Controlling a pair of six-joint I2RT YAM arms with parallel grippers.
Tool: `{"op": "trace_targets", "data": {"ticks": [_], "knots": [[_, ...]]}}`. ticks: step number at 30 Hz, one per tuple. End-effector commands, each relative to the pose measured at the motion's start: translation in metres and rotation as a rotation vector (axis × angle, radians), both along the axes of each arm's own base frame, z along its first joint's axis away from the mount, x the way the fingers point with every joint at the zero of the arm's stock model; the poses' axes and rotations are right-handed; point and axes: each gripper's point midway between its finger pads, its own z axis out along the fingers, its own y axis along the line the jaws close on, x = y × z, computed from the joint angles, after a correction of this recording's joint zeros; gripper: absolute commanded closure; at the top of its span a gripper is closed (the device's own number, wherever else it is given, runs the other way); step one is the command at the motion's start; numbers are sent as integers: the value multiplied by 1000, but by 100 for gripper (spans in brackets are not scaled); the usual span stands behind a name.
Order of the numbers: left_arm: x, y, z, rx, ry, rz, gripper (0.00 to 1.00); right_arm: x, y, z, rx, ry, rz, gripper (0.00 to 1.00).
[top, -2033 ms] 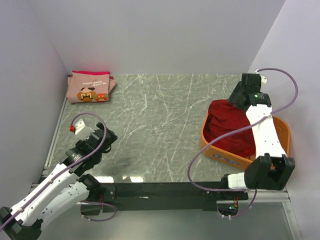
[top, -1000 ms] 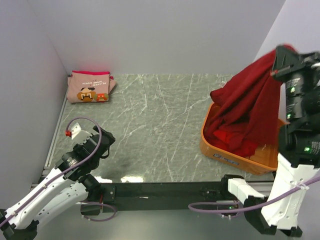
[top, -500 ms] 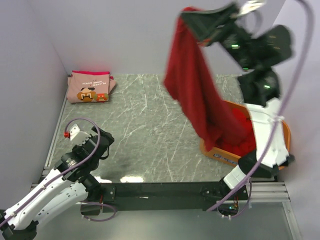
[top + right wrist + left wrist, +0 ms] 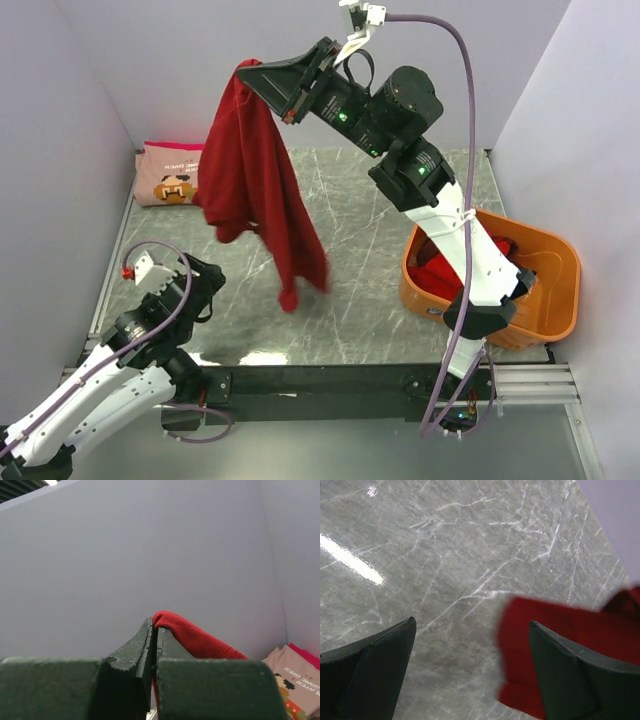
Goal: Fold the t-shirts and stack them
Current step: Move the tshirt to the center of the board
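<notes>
We're seeing the right gripper [image 4: 258, 76] clamping fully closed on an edge of the dark red t-shirt [image 4: 250, 180], which is hanging from high up toward 11 o'clock over the table [image 4: 370, 230]. The left gripper [image 4: 471, 627] is idling wide apart, empty, at 8 o'clock. The pink t-shirt [image 4: 178, 175] is lying folded at 10 o'clock, and more red cloth [image 4: 432, 272] is sitting in the orange tub [image 4: 555, 290] at 4 o'clock.
</notes>
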Motion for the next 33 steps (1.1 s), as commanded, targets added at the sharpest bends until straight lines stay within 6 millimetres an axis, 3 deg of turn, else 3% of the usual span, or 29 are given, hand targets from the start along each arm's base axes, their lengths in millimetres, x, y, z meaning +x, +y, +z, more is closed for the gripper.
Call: {"op": "trace_targets", "data": {"ticks": [1,3,5,6,7,9,10,12,13,15,16,17,19,21,22,24,31,33], "knots": [[-1,1,12,-39,-33,10,1,-6,-28,47,156,-115,-83,100],[-2,1,14,-50,-43,7,1,0,-20,36,119,-107,-86,100],[-4,2,14,-60,-46,6,0,11,-10,10,49,-63,-99,100],[-4,2,14,-70,-50,8,1,14,-17,7,40,-52,-139,100],[-5,2,14,-75,-52,8,1,30,-8,-26,-27,-3,-168,100],[-6,2,13,-88,-57,3,1,41,-22,-49,-79,29,-264,100],[-6,2,13,-91,-60,4,1,66,-24,-95,-158,109,-359,100],[-7,2,12,-98,-61,5,1,83,-46,-136,-228,205,-469,100],[-7,2,11,-100,-60,7,1,107,-62,-191,-308,305,-569,100],[-8,3,8,-98,-46,13,1,120,-88,-246,-375,439,-632,100],[-9,3,7,-97,-38,15,1,126,-101,-298,-449,528,-671,100],[-9,3,4,-93,-26,23,0,143,-131,-323,-462,597,-739,100],[-10,4,-1,-90,-2,38,0,146,-162,-384,-517,756,-799,100],[-9,4,-6,-84,19,55,1,150,-187,-413,-538,827,-835,100],[-8,2,-8,-85,24,55,0,147,-191,-432,-573,847,-833,100],[-4,-3,-15,-63,48,49,1,146,-193,-447,-622,852,-821,100],[10,-13,-40,-1,164,81,1,153,-198,-464,-717,856,-849,100],[14,-18,-50,14,216,61,1,154,-202,-468,-749,868,-873,84]]}}
